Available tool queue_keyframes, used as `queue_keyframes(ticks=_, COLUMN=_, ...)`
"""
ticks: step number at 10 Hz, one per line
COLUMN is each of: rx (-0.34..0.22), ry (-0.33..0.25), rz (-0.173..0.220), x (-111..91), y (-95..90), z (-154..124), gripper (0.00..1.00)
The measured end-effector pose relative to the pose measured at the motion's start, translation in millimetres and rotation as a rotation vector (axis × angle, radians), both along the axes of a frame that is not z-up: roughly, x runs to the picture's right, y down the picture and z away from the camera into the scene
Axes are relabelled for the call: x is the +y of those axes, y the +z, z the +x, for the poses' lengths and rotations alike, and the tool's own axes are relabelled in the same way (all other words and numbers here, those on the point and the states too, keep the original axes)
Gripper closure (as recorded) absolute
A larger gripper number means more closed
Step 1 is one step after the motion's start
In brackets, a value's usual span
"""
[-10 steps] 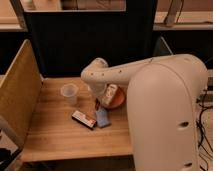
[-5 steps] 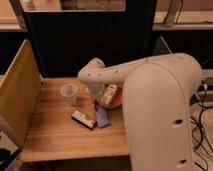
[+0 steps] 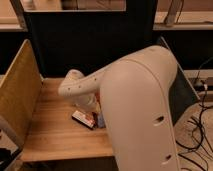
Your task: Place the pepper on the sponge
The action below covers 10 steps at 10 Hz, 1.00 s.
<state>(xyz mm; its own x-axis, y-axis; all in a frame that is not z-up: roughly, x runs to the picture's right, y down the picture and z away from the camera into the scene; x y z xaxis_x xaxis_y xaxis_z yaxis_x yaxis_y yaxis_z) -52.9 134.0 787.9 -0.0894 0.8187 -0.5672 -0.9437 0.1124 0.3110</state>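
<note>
My white arm fills the middle and right of the camera view and reaches left over the wooden table [image 3: 50,130]. The gripper [image 3: 90,106] hangs below the wrist, just above the table's middle, largely hidden by the arm. A thin strip of the light-blue sponge [image 3: 100,120] shows at the arm's lower edge, right beside the gripper. The pepper is hidden.
A flat dark box with a red-and-white label [image 3: 83,119] lies on the table just left of the sponge. A tan upright panel [image 3: 17,95] walls the table's left side. A dark backboard [image 3: 90,45] stands behind. Cables [image 3: 202,125] trail on the floor at right.
The arm now reaches farther left in the view, with its wrist lower. It covers the clear cup and the orange plate that showed before. The gripper has come down nearer the box and sponge.
</note>
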Motion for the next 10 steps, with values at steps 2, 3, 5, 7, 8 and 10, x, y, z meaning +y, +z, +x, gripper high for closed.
queue_keyframes(ticks=2, rx=0.004, ry=0.004, rz=0.001, x=-0.7, y=0.1, z=2.8, gripper=1.00)
queue_keyframes(ticks=3, rx=0.001, ry=0.002, rz=0.001, x=-0.3, y=0.0, z=0.4, gripper=1.00)
queue_keyframes(ticks=5, rx=0.002, ry=0.003, rz=0.001, x=-0.4, y=0.0, z=1.0, gripper=1.00)
queue_keyframes(ticks=7, rx=0.002, ry=0.001, rz=-0.001, x=0.7, y=0.6, z=0.8, gripper=1.00)
queue_keyframes(ticks=8, rx=0.002, ry=0.001, rz=-0.001, x=0.6, y=0.6, z=0.8, gripper=1.00)
queue_keyframes(ticks=10, rx=0.002, ry=0.002, rz=-0.001, x=0.5, y=0.7, z=0.9, gripper=1.00)
